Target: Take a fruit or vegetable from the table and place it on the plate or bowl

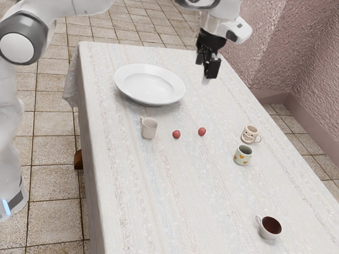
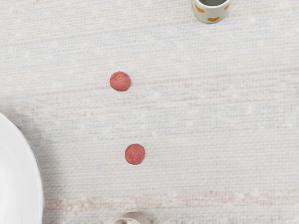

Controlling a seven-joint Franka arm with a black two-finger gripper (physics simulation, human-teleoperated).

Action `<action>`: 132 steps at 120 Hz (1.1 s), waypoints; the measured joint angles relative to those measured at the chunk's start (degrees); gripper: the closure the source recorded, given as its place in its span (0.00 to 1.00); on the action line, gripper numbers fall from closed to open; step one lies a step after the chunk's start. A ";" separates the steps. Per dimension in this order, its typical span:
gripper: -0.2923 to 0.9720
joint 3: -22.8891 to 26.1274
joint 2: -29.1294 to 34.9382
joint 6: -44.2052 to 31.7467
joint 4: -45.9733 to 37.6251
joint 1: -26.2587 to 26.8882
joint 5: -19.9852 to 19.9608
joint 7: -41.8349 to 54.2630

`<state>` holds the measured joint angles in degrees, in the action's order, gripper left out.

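Hand (image 1: 208, 69) is hanging spread and empty at 3 o'clock of the white plate (image 1: 150, 84). Red fruit (image 1: 176, 134) and second red fruit (image 1: 202, 131) sit on the surface (image 1: 159, 201), at the plate's 5 o'clock.

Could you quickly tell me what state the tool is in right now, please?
Tool: open, holding nothing, raised above the table.
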<state>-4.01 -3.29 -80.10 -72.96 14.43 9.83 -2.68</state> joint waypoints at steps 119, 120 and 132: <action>0.23 -2.57 8.28 -26.87 -38.49 -3.98 -7.65 -0.01; 0.23 -2.57 8.38 -26.98 -38.74 -4.14 -7.72 0.01; 0.23 -2.59 8.78 -28.01 -40.81 -5.38 -8.40 0.28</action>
<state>-6.59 5.49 -108.11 -113.77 9.05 1.44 -2.40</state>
